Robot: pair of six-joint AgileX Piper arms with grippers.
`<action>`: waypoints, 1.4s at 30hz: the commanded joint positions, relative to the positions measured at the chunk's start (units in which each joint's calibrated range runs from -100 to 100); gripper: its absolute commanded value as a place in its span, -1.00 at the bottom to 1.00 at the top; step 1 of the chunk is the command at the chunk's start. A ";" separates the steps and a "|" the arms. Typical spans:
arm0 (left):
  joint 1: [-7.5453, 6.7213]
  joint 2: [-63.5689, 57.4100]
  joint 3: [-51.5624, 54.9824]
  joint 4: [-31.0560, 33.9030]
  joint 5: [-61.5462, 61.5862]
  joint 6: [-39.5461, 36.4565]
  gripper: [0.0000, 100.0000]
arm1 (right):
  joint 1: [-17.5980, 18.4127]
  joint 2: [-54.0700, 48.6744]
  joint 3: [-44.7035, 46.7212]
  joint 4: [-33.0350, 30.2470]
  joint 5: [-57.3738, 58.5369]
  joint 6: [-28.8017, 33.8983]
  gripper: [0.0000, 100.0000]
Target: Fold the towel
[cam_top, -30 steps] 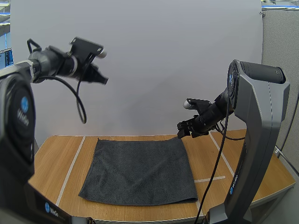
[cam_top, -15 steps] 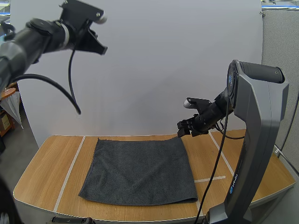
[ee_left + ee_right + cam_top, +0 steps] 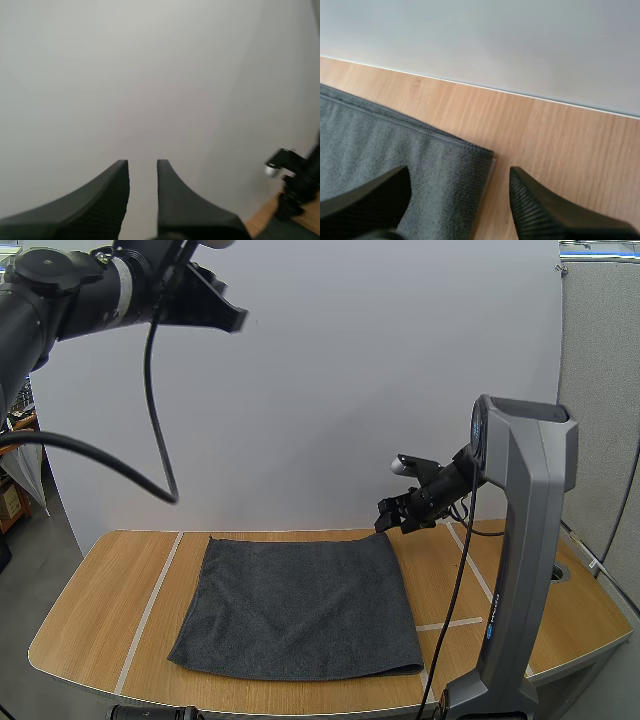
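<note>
A dark grey towel (image 3: 300,605) lies flat on the wooden table (image 3: 105,590), roughly square. My right gripper (image 3: 392,517) hangs just above the towel's far right corner (image 3: 482,152), its fingers spread wide with the corner below the gap between them and nothing held. My left gripper (image 3: 235,318) is raised high at the upper left, far above the table, facing the white wall; its two fingers (image 3: 120,190) stand slightly apart around nothing.
White tape lines (image 3: 150,605) cross the table to the left and right of the towel. A white wall (image 3: 350,390) stands right behind the table's far edge. The right arm's tall grey base (image 3: 515,570) rises at the table's right front.
My left arm has swung upward, away from the table. My right gripper has crept slightly toward the towel's far right corner, and the right arm's base has turned.
</note>
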 commanded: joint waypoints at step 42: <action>4.12 -16.78 5.61 23.48 43.97 -37.07 -0.33 | -0.11 11.40 -8.64 5.92 20.57 -9.31 -1.00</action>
